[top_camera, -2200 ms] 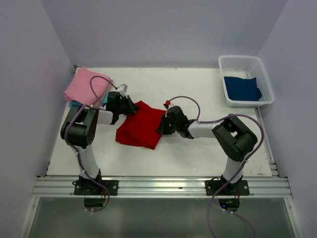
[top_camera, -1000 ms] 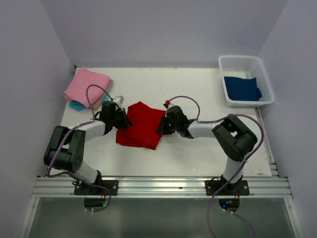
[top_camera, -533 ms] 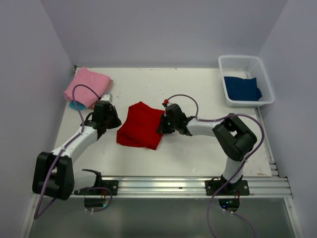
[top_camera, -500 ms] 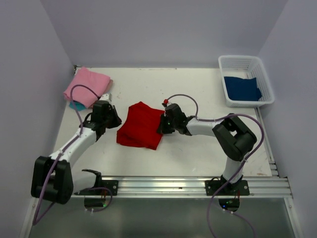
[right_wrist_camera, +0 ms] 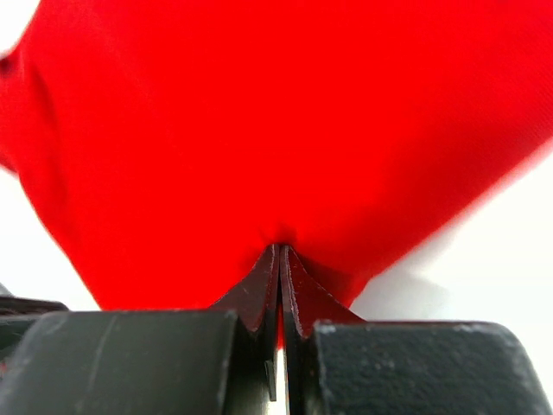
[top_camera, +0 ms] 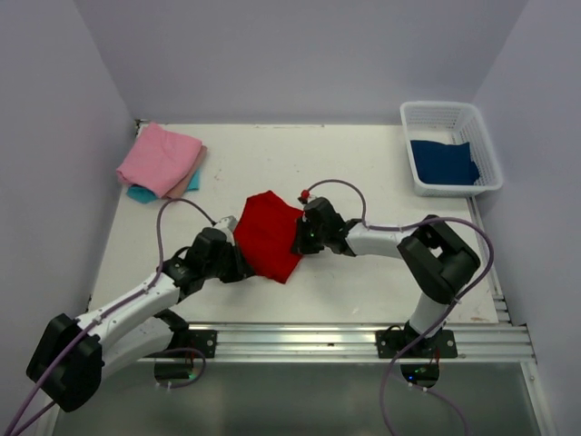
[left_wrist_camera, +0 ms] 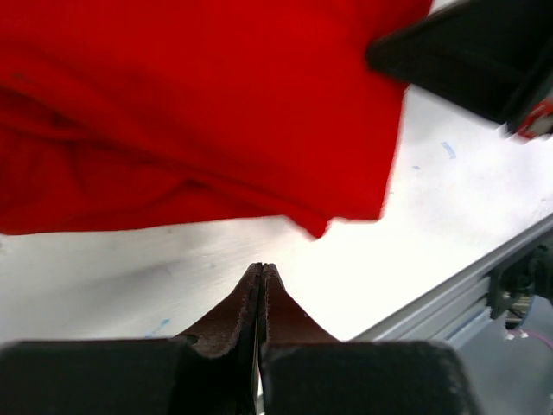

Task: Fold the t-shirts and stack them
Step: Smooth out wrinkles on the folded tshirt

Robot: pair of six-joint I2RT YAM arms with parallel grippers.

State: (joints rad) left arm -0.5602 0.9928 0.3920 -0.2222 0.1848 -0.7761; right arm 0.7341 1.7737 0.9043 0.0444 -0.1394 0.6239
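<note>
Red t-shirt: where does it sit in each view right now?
Top external: red t-shirt mid-picture, beside the right tool.
Left wrist: upper half.
Right wrist: fills most of the frame.
Shared landmark: right tool pinching its edge, upper right in left wrist, bottom centre in right wrist.

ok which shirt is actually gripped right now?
The red t-shirt mid-table: the right gripper is shut on its edge. The pink t-shirt sits at the far-left corner and the dark blue t-shirt lies in the basket, neither near a gripper.
</note>
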